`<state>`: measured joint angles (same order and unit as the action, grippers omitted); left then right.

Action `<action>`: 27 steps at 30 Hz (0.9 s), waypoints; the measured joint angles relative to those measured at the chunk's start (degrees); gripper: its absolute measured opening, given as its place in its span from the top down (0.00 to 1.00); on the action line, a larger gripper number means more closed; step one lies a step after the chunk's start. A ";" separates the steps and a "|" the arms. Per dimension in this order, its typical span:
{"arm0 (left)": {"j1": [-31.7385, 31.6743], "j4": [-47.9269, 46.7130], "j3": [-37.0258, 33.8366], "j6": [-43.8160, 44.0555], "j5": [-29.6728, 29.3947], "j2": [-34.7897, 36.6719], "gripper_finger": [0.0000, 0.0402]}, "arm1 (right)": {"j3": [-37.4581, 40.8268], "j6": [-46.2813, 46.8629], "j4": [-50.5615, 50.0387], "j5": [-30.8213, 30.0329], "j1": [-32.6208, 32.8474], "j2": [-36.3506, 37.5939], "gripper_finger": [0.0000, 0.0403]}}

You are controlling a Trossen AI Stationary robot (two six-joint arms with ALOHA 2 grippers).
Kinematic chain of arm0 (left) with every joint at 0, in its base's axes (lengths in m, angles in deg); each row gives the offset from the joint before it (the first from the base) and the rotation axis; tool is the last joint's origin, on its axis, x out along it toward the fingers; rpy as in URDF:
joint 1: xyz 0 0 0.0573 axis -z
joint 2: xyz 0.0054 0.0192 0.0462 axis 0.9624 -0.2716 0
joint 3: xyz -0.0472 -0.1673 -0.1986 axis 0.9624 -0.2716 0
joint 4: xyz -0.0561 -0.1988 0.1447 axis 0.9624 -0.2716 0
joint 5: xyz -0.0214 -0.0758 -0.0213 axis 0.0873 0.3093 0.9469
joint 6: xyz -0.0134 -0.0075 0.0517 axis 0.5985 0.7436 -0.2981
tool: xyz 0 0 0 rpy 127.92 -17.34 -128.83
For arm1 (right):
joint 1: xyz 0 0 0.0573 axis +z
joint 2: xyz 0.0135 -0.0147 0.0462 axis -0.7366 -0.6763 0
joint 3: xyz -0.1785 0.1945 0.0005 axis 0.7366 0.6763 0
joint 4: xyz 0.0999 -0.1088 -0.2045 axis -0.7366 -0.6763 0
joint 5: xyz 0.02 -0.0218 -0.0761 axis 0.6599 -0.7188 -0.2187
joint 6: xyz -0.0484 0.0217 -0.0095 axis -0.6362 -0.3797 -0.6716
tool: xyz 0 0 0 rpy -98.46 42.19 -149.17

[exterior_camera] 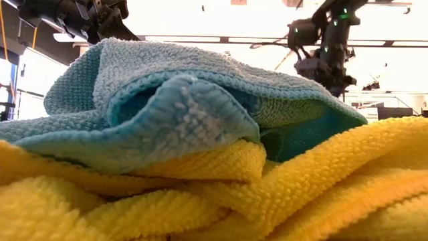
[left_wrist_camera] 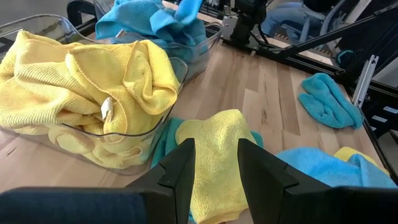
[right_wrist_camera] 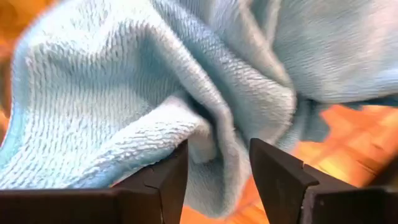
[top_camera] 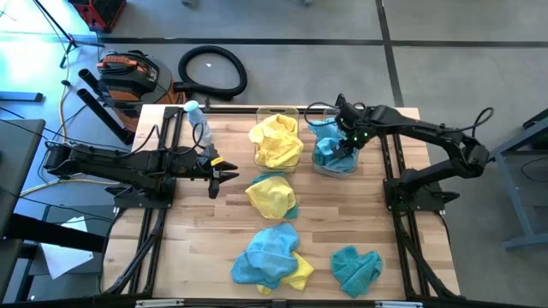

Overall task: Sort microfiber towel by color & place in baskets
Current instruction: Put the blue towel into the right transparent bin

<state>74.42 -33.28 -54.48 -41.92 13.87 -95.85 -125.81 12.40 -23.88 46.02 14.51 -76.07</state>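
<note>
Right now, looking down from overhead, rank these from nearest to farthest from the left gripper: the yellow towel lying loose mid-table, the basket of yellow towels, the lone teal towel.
1. Loose yellow towel, mid-table, just ahead of the left gripper.
2. Basket of yellow towels, at the table's back edge; close to the first, but slightly farther.
3. Lone teal towel, front right corner.

Evenly lit from above in high view; soft shadows under arms on table (top_camera: 342, 222). Low view backlit, ceiling blown out to white glare behind towels (exterior_camera: 200, 134), near cloth sharp. Right wrist view close, orange cast beyond blue towel (right_wrist_camera: 155, 93), edges softly blurred
</note>
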 joint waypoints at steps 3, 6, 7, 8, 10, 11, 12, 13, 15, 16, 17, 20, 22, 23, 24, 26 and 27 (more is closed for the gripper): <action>0.01 -0.02 0.00 0.00 0.02 0.00 0.72 | -5.04 1.31 -4.07 -2.28 0.01 0.02 0.57; 0.00 -0.02 0.00 0.00 0.02 0.00 0.72 | -8.67 1.53 -3.62 -4.93 -0.01 0.04 0.57; 0.02 -0.04 0.00 0.00 0.02 0.00 0.72 | -9.38 1.42 -2.83 -5.54 -0.01 0.06 0.57; 0.00 -0.04 0.00 0.00 0.00 0.00 0.72 | -9.83 1.34 -1.53 -6.09 -0.01 0.07 0.57; 0.00 -0.04 0.00 0.00 0.02 0.00 0.72 | -10.03 0.54 2.20 -6.95 -0.01 0.07 0.57; 0.02 -0.04 0.00 0.00 0.02 0.00 0.72 | -10.05 0.43 3.49 -7.49 -0.01 0.07 0.57; 0.01 -0.04 0.00 0.00 0.02 0.01 0.72 | -10.06 0.38 4.38 -8.13 -0.01 0.07 0.57; 0.02 -0.06 0.00 0.00 0.01 0.00 0.72 | -10.06 0.33 4.78 -8.47 -0.01 0.07 0.57; 0.01 -0.16 0.00 0.00 0.02 0.00 0.72 | -10.06 1.18 4.26 -9.24 0.01 0.17 0.57; 0.00 -0.23 0.00 0.00 0.02 0.00 0.72 | -10.06 1.95 3.53 -10.38 0.01 0.48 0.57; 0.02 -0.35 0.00 0.00 0.00 0.00 0.72 | -10.06 2.67 2.65 -12.03 0.06 0.91 0.57; 0.02 -0.62 0.00 0.00 0.01 0.00 0.72 | -10.13 6.09 -1.09 -19.39 0.48 2.43 0.57; 0.01 -0.61 0.00 0.01 0.01 0.00 0.72 | -10.73 7.84 -4.69 -25.83 0.93 3.66 0.57; 0.01 -0.61 0.00 0.14 0.02 0.00 0.72 | -11.18 8.87 -6.23 -28.81 1.35 4.35 0.57; 0.00 -0.61 0.00 0.42 0.01 0.00 0.72 | -11.64 9.76 -7.70 -31.86 1.95 5.09 0.57; 0.00 -0.61 0.00 0.54 0.00 0.00 0.72 | -12.34 10.82 -9.52 -36.53 3.66 6.72 0.57; 0.00 -0.61 0.00 0.52 0.02 0.00 0.72 | -12.77 11.10 -9.51 -38.16 4.80 7.75 0.57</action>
<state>74.43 -33.89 -54.48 -41.40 13.89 -95.85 -138.59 23.50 -33.39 7.86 19.31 -68.32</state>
